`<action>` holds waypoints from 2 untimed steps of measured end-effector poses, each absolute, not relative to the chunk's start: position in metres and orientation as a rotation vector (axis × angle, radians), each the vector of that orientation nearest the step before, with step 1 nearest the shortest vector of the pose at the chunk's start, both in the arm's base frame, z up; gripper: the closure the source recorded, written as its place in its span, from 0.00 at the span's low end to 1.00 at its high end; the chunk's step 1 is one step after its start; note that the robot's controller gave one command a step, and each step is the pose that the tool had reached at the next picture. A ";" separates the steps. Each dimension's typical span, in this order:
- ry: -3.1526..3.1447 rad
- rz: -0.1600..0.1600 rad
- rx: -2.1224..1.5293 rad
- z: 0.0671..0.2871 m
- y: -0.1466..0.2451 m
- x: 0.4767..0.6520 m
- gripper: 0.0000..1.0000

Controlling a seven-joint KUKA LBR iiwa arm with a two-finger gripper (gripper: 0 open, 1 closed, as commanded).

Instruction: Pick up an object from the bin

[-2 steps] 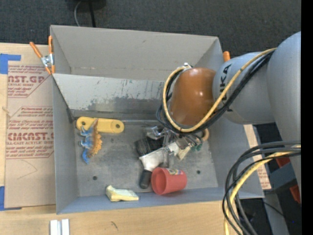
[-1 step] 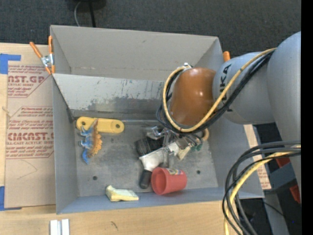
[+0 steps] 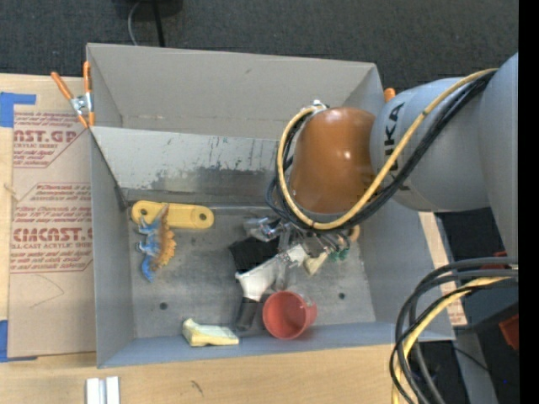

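My gripper [image 3: 305, 252] sticks out from under the arm's wrist, low over the right middle of the bin. Just left of it lies a black block [image 3: 249, 252], with the gripper's own white finger right below it. A red cup [image 3: 288, 315] lies on its side in front of these, its mouth facing up. My gripper's dark fingertip is beside the cup.
A yellow flat handle-like piece [image 3: 173, 215] lies at the left, with a small blue and yellow toy [image 3: 156, 248] beneath it. A pale yellow wedge [image 3: 209, 335] sits at the front wall. The arm's brown dome covers the bin's right rear.
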State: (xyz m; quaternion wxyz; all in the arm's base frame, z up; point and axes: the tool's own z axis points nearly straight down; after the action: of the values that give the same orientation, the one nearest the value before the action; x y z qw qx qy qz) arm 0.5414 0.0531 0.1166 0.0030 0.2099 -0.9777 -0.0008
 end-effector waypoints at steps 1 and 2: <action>-3.069 -0.003 0.666 0.137 0.059 0.543 1.00; -3.023 0.004 0.943 0.107 0.046 0.540 1.00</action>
State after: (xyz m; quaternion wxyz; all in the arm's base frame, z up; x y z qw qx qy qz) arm 0.5403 0.0464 0.1075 -0.0127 0.2977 -0.9546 0.0014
